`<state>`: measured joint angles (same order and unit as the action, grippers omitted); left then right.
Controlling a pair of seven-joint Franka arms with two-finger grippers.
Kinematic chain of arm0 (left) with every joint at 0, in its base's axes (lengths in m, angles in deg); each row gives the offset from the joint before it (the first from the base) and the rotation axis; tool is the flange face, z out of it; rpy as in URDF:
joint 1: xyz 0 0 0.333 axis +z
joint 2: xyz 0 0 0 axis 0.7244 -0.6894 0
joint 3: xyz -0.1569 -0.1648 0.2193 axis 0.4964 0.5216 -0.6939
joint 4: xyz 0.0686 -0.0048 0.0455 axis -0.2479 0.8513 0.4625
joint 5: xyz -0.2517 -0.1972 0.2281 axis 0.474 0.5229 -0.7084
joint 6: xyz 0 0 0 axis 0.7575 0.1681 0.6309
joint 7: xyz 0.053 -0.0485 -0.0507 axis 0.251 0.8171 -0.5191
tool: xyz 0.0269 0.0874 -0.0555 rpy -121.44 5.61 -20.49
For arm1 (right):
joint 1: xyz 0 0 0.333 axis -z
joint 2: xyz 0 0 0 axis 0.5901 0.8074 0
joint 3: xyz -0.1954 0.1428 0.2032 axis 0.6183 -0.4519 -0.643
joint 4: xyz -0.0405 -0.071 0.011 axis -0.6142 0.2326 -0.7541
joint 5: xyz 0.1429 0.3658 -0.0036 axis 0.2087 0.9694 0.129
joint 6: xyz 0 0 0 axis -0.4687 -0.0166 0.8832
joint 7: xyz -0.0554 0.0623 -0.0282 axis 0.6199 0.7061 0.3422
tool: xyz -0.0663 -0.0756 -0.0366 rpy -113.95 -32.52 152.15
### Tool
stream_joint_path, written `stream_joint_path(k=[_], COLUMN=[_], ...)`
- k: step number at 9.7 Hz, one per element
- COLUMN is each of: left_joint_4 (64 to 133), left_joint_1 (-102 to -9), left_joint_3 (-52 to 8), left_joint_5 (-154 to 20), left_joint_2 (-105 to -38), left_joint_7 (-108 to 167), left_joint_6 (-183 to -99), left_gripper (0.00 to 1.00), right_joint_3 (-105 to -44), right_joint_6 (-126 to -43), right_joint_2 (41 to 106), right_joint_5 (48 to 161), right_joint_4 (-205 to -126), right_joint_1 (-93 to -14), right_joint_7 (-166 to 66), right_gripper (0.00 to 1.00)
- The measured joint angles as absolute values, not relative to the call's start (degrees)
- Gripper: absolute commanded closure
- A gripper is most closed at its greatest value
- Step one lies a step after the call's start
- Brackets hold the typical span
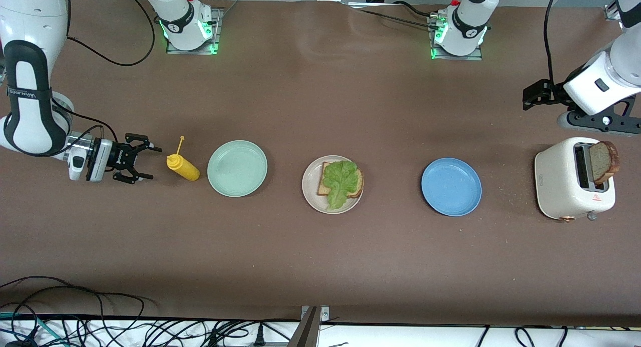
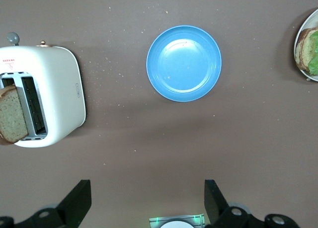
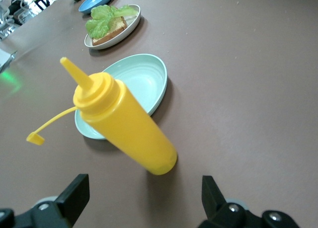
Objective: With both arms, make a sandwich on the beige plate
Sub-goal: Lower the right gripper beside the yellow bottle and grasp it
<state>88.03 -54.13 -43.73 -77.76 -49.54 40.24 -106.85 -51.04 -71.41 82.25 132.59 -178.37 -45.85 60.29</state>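
Bread (image 1: 340,184) lay on the beige plate (image 1: 311,192) at the middle of the surface (image 1: 320,257), a ruffled lettuce leaf (image 1: 339,181) draped over it, so the sandwich looked half built and wanting its top slice. That slice (image 1: 604,160) stood tilted out of a slot of the white toaster (image 1: 563,184) at the left arm's end, seemingly popped and ready to be lifted. The left tool (image 1: 532,97) hung high over the surface, off to one side of the toaster, its jaws spread wide and holding nothing; I judged it was placed there to drop onto the toast. A blue plate (image 1: 451,187) sat bare between toaster and beige plate. Toward the right arm's end stood a mint-green plate (image 1: 237,167) and, just beside it, a yellow squeeze bottle (image 1: 183,167) with its cap hanging off. The right tool (image 1: 142,161) was low beside that bottle, facing it, jaws wide and empty, as if lined up to take it
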Motion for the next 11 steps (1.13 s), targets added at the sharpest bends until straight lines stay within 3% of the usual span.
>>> stream_joint_path(k=[9, 10, 11], left_joint_4=[88.0, 88.0, 88.0], left_joint_1=[-54.1, -54.1, -54.1], left_joint_3=[-43.7, -43.7, -43.7], left_joint_5=[-77.8, -77.8, -77.8], left_joint_2=[-49.5, -49.5, -49.5], left_joint_7=[40.2, 40.2, 40.2], left_joint_6=[-106.8, -106.8, -106.8], left_gripper=[0.00, 0.00, 0.00], right_joint_3=[-53.7, -54.6, -55.1], right_joint_6=[-62.1, -62.0, -62.0], right_joint_2=[93.4, 94.4, 94.9], right_joint_5=[144.5, 145.8, 146.2], right_joint_4=[-174.4, -174.3, -173.8], right_joint_1=[-45.4, -45.3, -45.3], right_joint_7=[81.5, 82.5, 83.2], right_gripper=[0.00, 0.07, 0.22])
